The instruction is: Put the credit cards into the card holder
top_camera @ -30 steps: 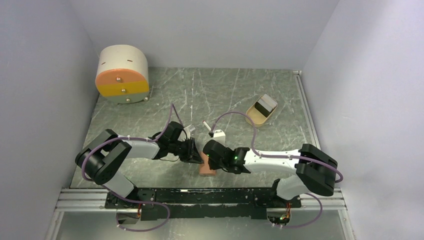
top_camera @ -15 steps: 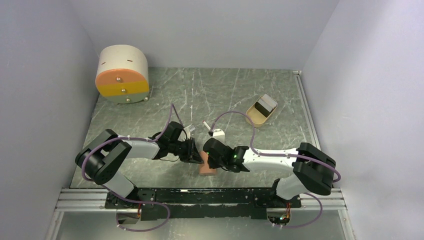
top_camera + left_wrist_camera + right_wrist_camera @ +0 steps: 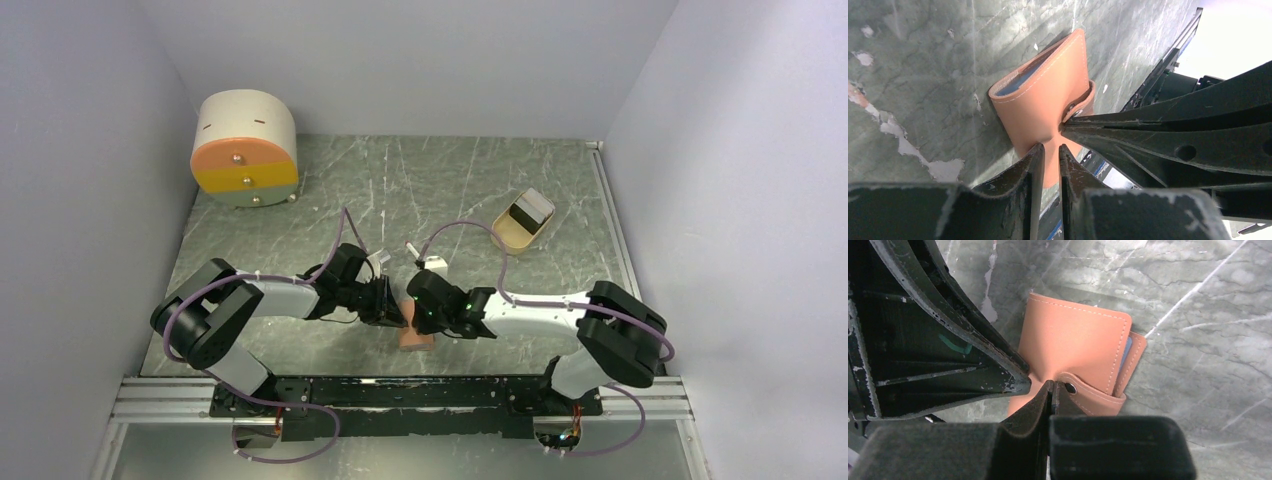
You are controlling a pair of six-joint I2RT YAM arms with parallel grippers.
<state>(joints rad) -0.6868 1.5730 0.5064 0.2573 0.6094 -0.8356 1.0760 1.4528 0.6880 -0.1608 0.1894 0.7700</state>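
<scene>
The card holder (image 3: pixel 415 338) is a tan leather wallet with a snap strap, lying near the table's front edge. It shows in the left wrist view (image 3: pixel 1043 95) and the right wrist view (image 3: pixel 1073 340). A blue card edge (image 3: pixel 1128 347) peeks from it. My left gripper (image 3: pixel 1051 147) is shut to a narrow slit, tips pressing a dent into the leather. My right gripper (image 3: pixel 1052 385) is shut, tips against the strap's end beside the snap (image 3: pixel 1068 388). Both grippers meet tip to tip over the holder (image 3: pixel 404 313). A black card with a white band (image 3: pixel 530 209) stands in the tan tray (image 3: pixel 505 234).
A round cream drawer unit with orange, yellow and green fronts (image 3: pixel 245 150) stands at the far left. A small white stick (image 3: pixel 411 249) lies just beyond the grippers. A metal rail (image 3: pixel 400 390) runs along the near edge.
My right gripper has edged a little left and away, closer to the left gripper. The left arm and the card holder have hardly moved.
</scene>
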